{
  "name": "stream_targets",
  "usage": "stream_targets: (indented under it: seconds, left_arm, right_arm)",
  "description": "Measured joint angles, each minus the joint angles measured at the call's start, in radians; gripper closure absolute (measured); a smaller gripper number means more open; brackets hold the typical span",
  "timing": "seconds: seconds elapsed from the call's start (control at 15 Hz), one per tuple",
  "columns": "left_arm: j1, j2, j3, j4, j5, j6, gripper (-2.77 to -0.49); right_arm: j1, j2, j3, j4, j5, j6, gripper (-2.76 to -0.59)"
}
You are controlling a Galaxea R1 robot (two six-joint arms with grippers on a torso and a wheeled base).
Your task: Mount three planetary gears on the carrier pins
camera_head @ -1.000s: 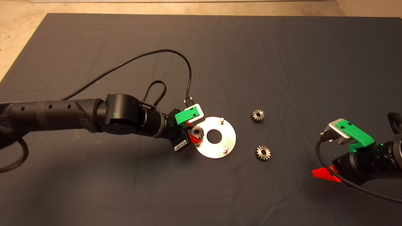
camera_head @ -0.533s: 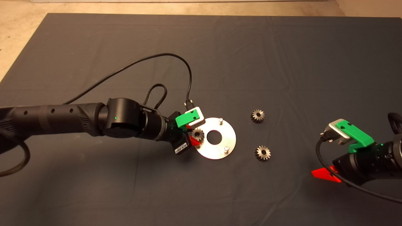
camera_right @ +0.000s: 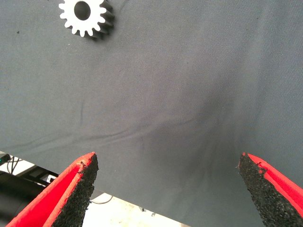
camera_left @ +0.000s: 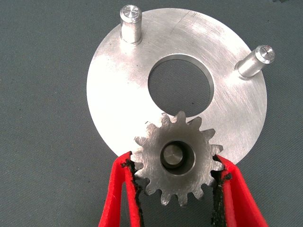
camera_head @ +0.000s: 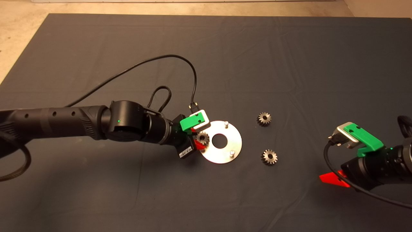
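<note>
The shiny round disc [camera_head: 225,155] lies mid-mat with two bare carrier pins [camera_head: 226,123] [camera_head: 232,152] standing on it. My left gripper [camera_head: 197,138] reaches in from the left, shut on one planetary gear [camera_head: 202,138] at the disc's left edge. In the left wrist view the gear [camera_left: 177,142] sits over the third pin [camera_left: 173,156], whose top shows through the bore, and both pads [camera_left: 130,172] press on its teeth. Two more gears [camera_head: 264,119] [camera_head: 269,157] lie flat on the mat right of the disc. My right gripper [camera_right: 170,184] waits open at the lower right.
The left arm's black cable [camera_head: 167,61] loops above the mat behind the wrist. The nearer loose gear [camera_right: 85,16] shows in the right wrist view beyond the open fingers. The mat's edge and pale floor [camera_head: 19,35] lie at the far left.
The left gripper has shifted slightly right and the gear has sunk a little towards the disc over the last second. In the last half second nothing has moved. The right arm stays still.
</note>
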State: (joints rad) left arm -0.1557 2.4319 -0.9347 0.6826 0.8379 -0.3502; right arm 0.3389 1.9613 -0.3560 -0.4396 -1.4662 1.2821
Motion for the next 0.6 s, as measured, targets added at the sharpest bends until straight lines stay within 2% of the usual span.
stream_targets:
  seconds: [0.13,0.33,0.6]
  left_arm:
    - [0.000,0.000,0.000,0.000,0.000,0.000,-0.54]
    - [0.000,0.000,0.000,0.000,0.001,0.000,-0.71]
    - [0.000,0.000,0.000,0.000,0.001,0.000,-0.71]
  right_arm:
    - [0.000,0.000,0.000,0.000,0.000,0.000,-2.21]
    - [0.007,0.000,0.000,0.003,0.000,0.000,-2.21]
    - [0.010,0.000,0.000,0.003,0.000,0.000,-2.21]
